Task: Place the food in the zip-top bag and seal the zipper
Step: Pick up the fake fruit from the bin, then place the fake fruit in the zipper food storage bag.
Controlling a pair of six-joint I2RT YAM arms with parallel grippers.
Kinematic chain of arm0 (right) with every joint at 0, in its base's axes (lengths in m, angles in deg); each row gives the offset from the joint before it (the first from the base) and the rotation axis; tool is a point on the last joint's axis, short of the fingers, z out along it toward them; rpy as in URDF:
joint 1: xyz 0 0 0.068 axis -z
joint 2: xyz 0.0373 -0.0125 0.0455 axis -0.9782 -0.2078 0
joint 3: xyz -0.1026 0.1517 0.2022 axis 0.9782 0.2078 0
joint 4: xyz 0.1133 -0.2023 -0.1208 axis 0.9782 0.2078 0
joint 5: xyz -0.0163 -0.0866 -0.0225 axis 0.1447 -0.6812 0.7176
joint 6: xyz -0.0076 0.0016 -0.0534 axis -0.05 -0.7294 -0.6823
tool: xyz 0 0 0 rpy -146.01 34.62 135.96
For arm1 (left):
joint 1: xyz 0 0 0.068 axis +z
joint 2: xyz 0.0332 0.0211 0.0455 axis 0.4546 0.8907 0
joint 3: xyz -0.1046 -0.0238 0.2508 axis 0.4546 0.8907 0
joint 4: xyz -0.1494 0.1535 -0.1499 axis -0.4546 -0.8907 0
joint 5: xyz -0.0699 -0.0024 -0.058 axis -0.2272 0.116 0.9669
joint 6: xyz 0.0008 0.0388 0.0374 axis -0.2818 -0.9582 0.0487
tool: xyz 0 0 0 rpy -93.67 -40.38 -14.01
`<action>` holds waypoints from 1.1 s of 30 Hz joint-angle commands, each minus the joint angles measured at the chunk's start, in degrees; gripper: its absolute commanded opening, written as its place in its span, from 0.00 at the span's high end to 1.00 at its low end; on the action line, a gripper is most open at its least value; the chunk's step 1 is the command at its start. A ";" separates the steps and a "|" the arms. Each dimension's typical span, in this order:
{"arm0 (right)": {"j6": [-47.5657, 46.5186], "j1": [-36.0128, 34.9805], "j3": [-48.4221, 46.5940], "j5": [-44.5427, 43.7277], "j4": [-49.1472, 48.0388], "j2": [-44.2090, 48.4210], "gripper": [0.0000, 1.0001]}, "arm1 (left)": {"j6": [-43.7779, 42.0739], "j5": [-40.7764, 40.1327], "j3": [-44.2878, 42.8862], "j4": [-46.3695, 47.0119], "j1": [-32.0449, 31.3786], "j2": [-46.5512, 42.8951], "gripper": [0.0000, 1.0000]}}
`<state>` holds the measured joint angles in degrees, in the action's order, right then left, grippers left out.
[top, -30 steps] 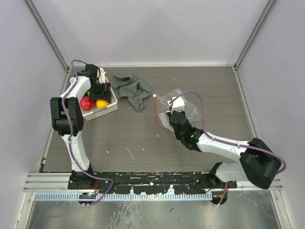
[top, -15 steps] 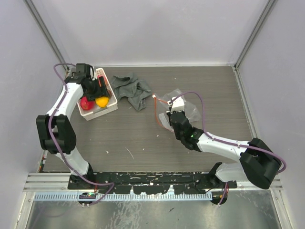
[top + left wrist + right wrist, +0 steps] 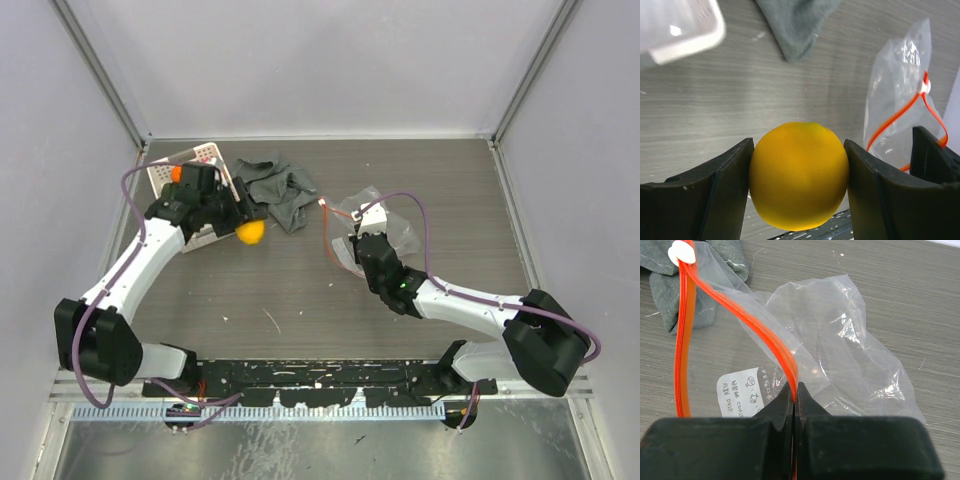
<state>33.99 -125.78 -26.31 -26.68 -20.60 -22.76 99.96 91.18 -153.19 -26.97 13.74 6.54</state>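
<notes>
A round yellow-orange piece of food [image 3: 250, 232] hangs above the table just right of the basket, and my left gripper [image 3: 238, 222] is shut on it. In the left wrist view the food [image 3: 799, 175] fills the gap between both black fingers [image 3: 720, 192]. The clear zip-top bag [image 3: 388, 225] lies mid-table, its mouth toward the left. My right gripper [image 3: 358, 243] is shut on the bag's red-orange zipper [image 3: 747, 320] and holds that strip raised, so the mouth gapes; the other strip [image 3: 682, 340] hangs at the left. Another orange piece of food [image 3: 176, 173] shows in the basket.
The white lattice basket [image 3: 207, 154] stands at the back left, partly under my left arm. A crumpled grey cloth [image 3: 280, 185] lies between basket and bag. The bag's white slider [image 3: 323, 203] sits at the zipper's far end. Side walls border the table.
My left arm has lifted the yellow-orange food out of the basket and swung it right, toward the bag. The right arm and the bag have not moved.
</notes>
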 commanded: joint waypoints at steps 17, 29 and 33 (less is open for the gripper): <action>1.94 0.22 -0.58 4.41 -2.79 2.12 1.00 | 24.45 -12.79 10.83 24.33 -25.83 -3.49 1.00; 2.62 0.22 -0.38 6.99 -3.03 2.98 0.99 | 29.14 -20.51 8.53 29.80 -32.23 4.59 1.00; 2.77 0.13 -0.09 8.61 -3.57 3.43 1.00 | 30.51 -21.46 8.24 30.49 -32.41 6.32 1.00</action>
<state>35.89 -125.78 -26.29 -19.99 -20.63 -21.62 128.41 73.32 -142.35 -1.05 -18.22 12.14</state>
